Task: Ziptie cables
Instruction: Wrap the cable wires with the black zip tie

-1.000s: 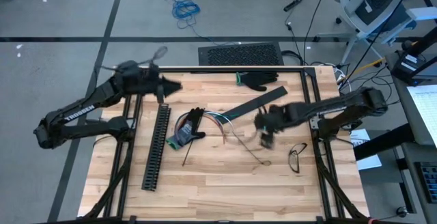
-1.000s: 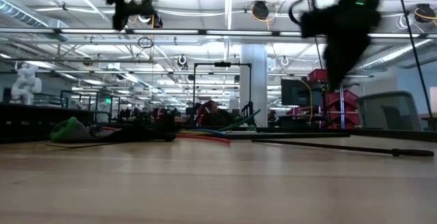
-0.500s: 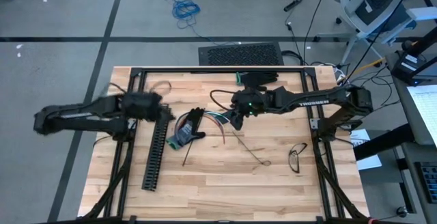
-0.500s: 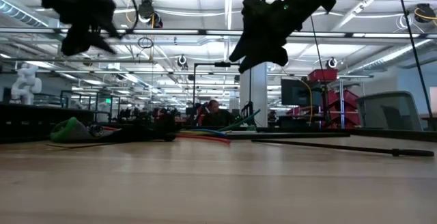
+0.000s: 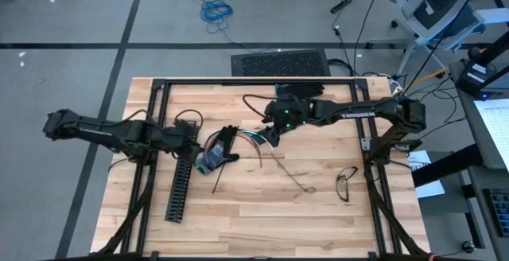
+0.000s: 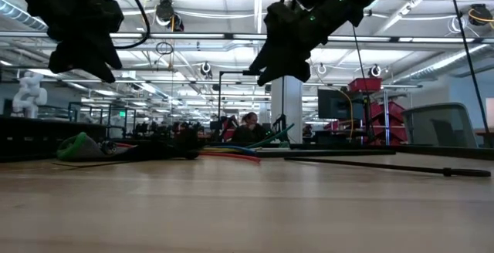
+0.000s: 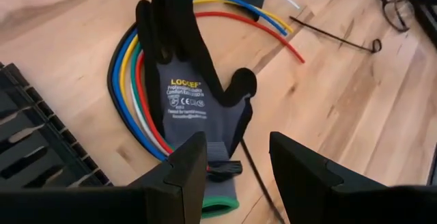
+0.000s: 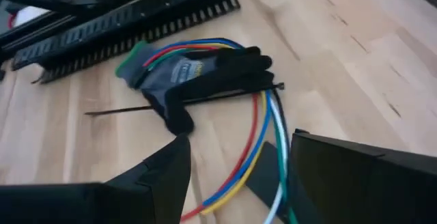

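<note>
The cables, a looping bundle of white, red, blue, green and yellow wires, lie on the wooden table. A grey and black glove lies on top of their loop. A thin black zip tie lies across the glove. My left gripper is open above the table just left of the glove. My right gripper is open above the cables' free ends. Both are empty and hang clear of the table in the low view, the left gripper and the right gripper.
A long black slotted channel lies left of the glove, below my left gripper. A second black glove lies at the far edge. Glasses lie at the right, and a thin dark wire lies in the middle. A flat dark strip lies under the cable ends.
My left gripper has swung from the far left part of the table toward the near edge and down, to beside the glove. My right gripper has gone from the table's right middle toward the left and far edge, to above the cable ends. The things on the table have kept still.
</note>
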You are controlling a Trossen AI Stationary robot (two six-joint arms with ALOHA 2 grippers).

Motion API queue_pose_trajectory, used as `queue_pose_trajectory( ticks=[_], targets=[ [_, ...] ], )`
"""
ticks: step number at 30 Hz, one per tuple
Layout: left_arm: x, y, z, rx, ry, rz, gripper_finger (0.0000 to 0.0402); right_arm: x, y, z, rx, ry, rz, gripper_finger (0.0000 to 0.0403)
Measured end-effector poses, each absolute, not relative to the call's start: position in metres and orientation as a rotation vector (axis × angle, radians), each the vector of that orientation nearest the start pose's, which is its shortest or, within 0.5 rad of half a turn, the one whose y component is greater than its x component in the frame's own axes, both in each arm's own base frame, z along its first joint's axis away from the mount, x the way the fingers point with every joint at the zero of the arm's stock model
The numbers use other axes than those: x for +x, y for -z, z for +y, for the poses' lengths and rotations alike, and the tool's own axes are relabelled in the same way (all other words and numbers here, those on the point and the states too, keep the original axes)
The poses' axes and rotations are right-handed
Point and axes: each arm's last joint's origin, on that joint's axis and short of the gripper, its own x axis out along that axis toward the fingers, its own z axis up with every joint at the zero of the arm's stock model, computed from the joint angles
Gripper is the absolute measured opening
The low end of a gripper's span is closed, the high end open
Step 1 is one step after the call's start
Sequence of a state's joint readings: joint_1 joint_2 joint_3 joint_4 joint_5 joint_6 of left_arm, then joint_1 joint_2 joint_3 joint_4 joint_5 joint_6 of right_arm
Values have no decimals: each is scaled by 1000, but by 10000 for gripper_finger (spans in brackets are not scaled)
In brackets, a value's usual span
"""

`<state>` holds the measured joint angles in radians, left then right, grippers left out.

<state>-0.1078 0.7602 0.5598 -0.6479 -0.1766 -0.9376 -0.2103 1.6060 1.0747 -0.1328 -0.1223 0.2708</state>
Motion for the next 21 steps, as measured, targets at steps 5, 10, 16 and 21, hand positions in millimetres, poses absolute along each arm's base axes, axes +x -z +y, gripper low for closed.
queue_pose_trajectory(
  ticks=[5,10,16,21],
  targets=[
    [151,-216,-11,-688,-458,798,155,343,-239,-68,369,156,600,235],
    [161,-207,-14,-662,-422,872,155,343,-238,-65,370,150,613,235],
    [172,-202,-20,-667,-380,873,155,342,-237,-63,371,147,623,235],
    [176,-203,-21,-702,-380,847,155,342,-237,-64,372,150,628,235]
  ],
)
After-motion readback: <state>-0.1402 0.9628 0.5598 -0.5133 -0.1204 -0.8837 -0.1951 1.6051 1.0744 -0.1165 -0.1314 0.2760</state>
